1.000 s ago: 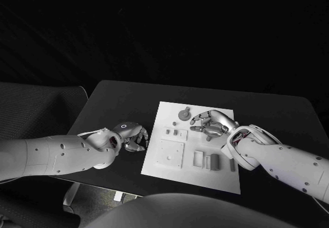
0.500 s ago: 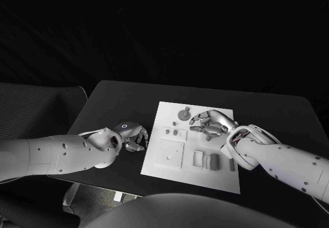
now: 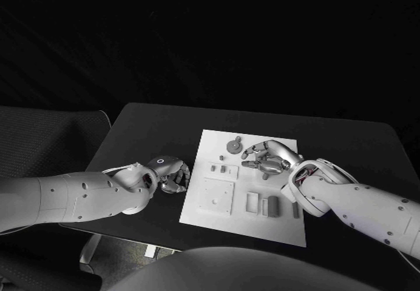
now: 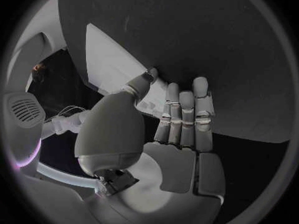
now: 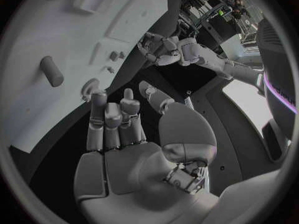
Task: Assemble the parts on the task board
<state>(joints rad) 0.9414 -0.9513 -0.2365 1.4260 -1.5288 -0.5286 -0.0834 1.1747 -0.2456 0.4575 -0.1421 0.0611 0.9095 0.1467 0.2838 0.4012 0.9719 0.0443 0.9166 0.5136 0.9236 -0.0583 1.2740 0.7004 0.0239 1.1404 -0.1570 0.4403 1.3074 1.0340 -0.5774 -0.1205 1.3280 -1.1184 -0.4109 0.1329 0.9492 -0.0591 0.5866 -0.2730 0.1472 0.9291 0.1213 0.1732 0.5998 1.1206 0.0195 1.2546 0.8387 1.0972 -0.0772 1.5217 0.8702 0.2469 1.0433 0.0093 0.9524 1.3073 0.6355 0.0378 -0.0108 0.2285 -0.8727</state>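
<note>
Head view: white rectangular task board (image 3: 214,215) lies mid-table. Right hand (image 3: 267,157) hovers at its 1 o'clock, fingers spread, empty; left hand (image 3: 168,176), curled, empty, hovers at 9 o'clock.

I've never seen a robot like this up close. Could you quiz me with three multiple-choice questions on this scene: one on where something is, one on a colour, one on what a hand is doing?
1. Where is the robot's left hand?
A. Over the middle of the board
B. Just above the black table, beside the board's left edge
C. Raised high above the table

2. What colour is the flat rectangular task board?
A. White
B. Red
C. Black

3. What is the right hand holding?
A. A large bottle
B. A cloth
C. Nothing that can be seen; its fingers are spread over the board

Answers: 1 B, the head view shows the hand just above the dark tabletop next to the board. 2 A, the board is pale against the black table. 3 C, the right wrist view shows bare, parted fingers.
</note>
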